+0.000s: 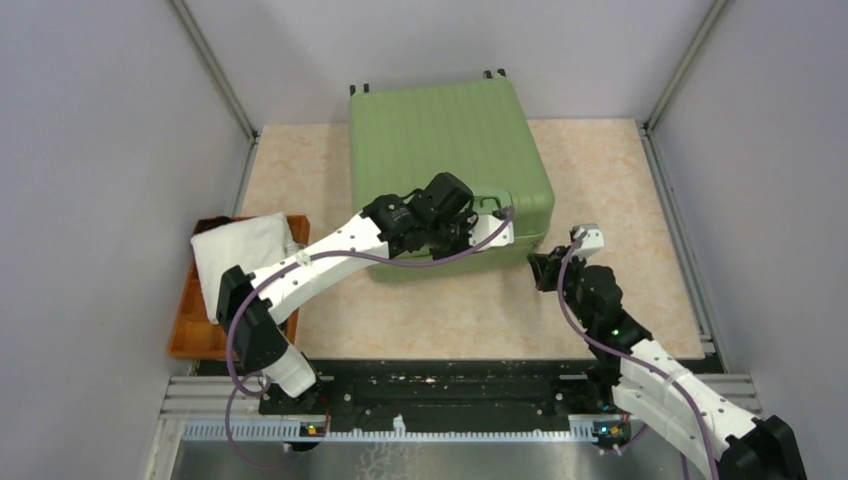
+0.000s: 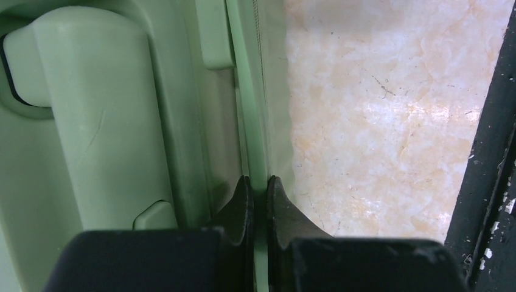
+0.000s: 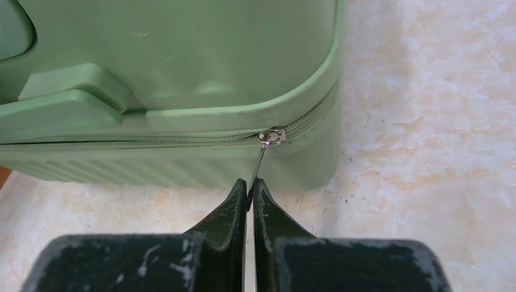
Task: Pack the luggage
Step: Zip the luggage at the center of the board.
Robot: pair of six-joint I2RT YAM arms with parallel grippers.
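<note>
Light-green ribbed luggage (image 1: 440, 140) lies flat, lid down, seemingly zipped nearly shut.

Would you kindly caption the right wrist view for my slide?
Right fingers pinch the zipper pull at a corner of the green luggage.

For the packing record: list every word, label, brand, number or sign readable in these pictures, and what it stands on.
No readable text in any view.
On the luggage: plain green shell, no brand or label showing.
On the zipper pull: any marking is too small to tell.
On the orange tray and the white cloth: nothing printed that shows.
</note>
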